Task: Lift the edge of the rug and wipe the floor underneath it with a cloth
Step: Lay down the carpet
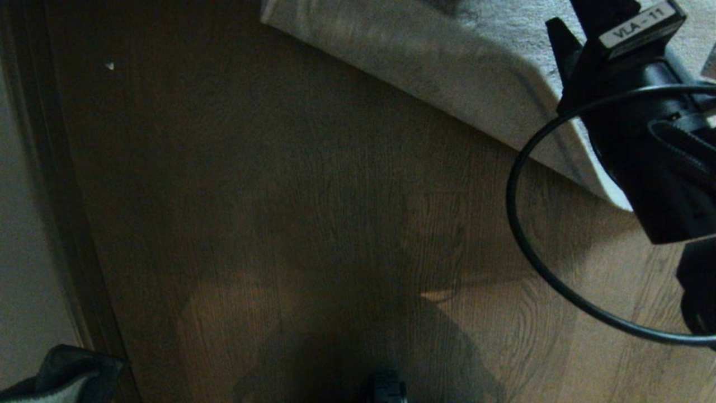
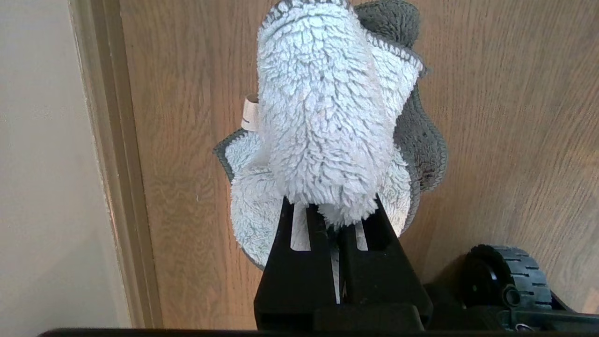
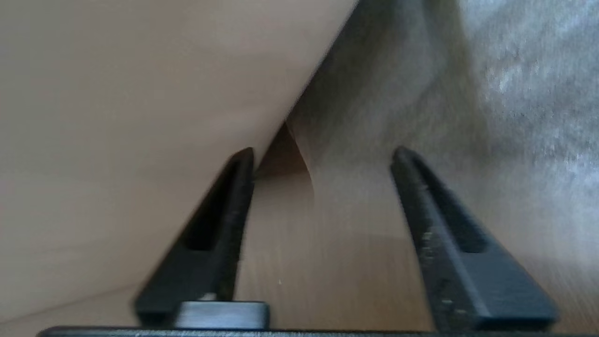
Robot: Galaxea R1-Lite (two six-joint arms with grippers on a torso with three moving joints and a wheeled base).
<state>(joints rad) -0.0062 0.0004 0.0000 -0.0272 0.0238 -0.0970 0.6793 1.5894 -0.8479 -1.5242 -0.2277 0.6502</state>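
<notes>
Both grippers noted: left gripper clamped the cloth above the floor; right gripper gaped wide at the rug edge.

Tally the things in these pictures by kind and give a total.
Rug: 1
Cloth: 1
Left gripper and right gripper: 2
Wheel: 1
Cable: 1
Total: 6
</notes>
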